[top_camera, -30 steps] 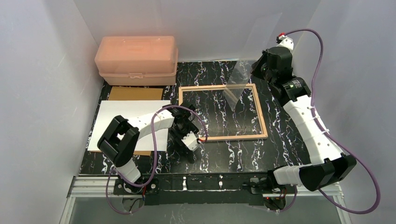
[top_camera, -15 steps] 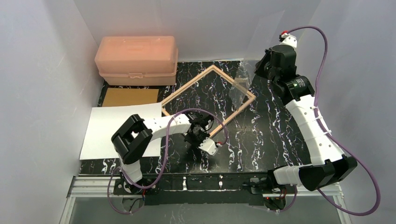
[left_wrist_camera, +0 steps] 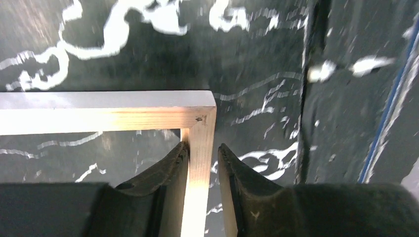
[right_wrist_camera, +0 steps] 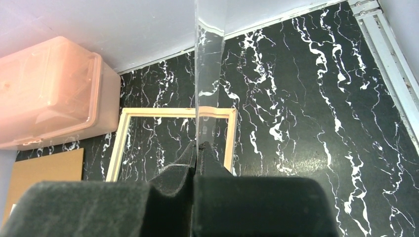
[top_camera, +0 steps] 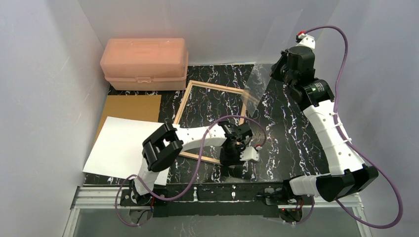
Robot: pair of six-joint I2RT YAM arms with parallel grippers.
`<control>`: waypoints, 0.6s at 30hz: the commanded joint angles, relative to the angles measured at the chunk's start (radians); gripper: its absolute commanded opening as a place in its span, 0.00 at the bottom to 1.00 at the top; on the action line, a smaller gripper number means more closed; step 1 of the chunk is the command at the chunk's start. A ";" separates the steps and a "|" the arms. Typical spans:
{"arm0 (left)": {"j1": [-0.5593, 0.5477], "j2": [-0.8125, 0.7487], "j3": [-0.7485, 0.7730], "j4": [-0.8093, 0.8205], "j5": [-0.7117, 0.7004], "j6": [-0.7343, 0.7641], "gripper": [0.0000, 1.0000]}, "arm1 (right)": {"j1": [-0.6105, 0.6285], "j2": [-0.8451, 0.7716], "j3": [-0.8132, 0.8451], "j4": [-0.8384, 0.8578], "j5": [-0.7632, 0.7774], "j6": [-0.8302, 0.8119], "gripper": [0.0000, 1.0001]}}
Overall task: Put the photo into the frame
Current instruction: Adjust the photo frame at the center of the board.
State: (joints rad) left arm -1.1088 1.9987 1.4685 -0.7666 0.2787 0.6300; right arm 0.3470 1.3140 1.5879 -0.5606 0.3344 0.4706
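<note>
The left tool [left_wrist_camera: 202,150] straddles the frame [left_wrist_camera: 99,118] at its near right corner; whether it clamps cannot be told. The right tool [right_wrist_camera: 197,150] pinches the clear pane [right_wrist_camera: 208,74] aloft. The photo [top_camera: 118,145] lies white-side up, left of the frame and nearer the left arm.

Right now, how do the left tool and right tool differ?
Load: the left tool straddles the frame's wooden rail beside a corner; the right tool pinches the clear pane by its edge.
Opening: the left tool's jaws are spread wider than the rail; the right tool's are almost closed on the thin sheet.
Height: the left tool is low at the table; the right tool holds its pane raised, on edge.
Shared: both have something between their jaws; neither has the photo.
</note>
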 commanded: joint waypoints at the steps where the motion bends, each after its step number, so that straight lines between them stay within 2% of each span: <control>1: -0.022 0.034 0.105 0.004 0.064 -0.129 0.31 | -0.007 -0.018 0.047 0.034 0.026 -0.033 0.01; 5: 0.001 -0.010 0.180 -0.060 0.056 -0.133 0.45 | -0.008 -0.022 0.065 0.016 0.043 -0.060 0.01; 10: 0.121 -0.210 0.135 -0.146 0.045 -0.160 0.66 | -0.009 -0.024 0.076 0.015 0.030 -0.064 0.01; 14: 0.342 -0.310 0.137 -0.206 0.048 -0.197 0.66 | -0.008 -0.035 0.060 0.014 0.009 -0.060 0.01; 18: 0.586 -0.282 0.142 -0.193 0.007 -0.210 0.62 | -0.008 -0.046 0.045 0.012 -0.028 -0.049 0.01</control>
State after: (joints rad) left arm -0.7197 1.6974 1.6058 -0.8917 0.3164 0.4572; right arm 0.3412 1.3117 1.6085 -0.5983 0.3401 0.4221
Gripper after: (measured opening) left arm 0.644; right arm 0.031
